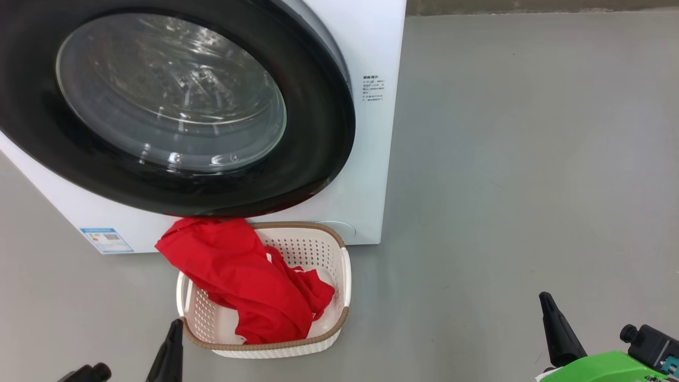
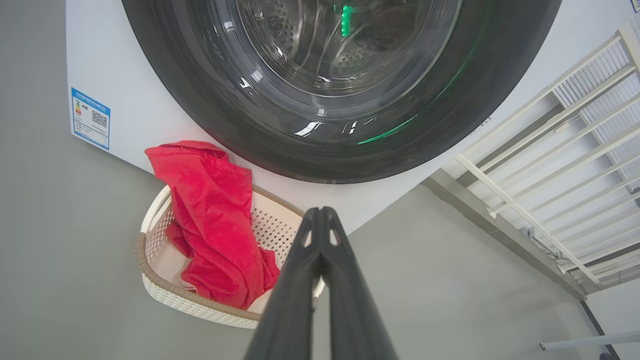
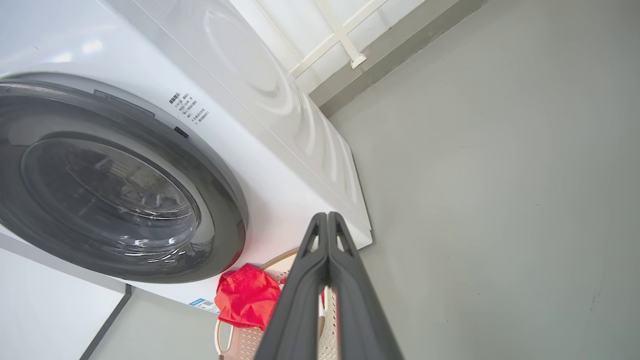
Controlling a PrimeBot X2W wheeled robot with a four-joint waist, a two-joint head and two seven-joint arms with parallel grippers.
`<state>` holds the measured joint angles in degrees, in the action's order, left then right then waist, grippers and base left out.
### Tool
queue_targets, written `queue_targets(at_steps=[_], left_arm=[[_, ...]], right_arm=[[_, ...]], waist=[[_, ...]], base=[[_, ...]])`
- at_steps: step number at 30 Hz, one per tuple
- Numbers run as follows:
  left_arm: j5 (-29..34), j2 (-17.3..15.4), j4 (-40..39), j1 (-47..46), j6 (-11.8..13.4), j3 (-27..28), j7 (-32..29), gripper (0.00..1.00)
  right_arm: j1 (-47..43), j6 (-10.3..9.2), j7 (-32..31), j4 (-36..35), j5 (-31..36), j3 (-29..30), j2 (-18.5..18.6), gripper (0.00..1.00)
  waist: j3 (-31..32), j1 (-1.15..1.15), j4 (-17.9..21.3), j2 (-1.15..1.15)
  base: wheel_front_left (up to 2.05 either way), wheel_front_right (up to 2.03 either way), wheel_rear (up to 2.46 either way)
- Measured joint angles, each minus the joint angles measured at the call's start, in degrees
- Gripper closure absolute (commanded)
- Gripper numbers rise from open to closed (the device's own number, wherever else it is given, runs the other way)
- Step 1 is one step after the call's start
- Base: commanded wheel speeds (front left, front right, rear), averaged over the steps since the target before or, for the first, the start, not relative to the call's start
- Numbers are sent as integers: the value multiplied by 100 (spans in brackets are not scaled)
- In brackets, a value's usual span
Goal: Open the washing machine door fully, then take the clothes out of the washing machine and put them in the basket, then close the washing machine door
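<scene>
Task is looking done: round black-rimmed glass washing machine door [image 1: 170,101] is sitting shut on the white front-loading washing machine [image 1: 379,159], and red fabric clothes [image 1: 249,276] are lying in the cream perforated plastic basket [image 1: 305,249], part draping over its rim. My left gripper [image 2: 320,215] and right gripper [image 3: 327,217] are hanging pressed together, empty.

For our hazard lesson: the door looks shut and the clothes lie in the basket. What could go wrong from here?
1. The clothes hang over the back-left rim of the basket and might slide onto the floor.
2. The shut left end effector sits beside the basket's front corner; a careless move could knock it.
3. Whether the door is latched cannot be told; it may swing open.
</scene>
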<state>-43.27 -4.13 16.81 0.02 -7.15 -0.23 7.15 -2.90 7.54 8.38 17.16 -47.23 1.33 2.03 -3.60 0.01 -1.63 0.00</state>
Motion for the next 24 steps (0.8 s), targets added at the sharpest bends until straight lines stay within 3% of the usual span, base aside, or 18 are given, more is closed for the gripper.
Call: queue_targets(at_steps=[24], left_arm=[[-1518, 23, -31, -61, 1, 107, -377, 100]], right_arm=[[211, 0, -389, -55, -1438, 127, 53, 100]], waist=[[106, 0, 50, 0]], base=[[0, 0, 0]])
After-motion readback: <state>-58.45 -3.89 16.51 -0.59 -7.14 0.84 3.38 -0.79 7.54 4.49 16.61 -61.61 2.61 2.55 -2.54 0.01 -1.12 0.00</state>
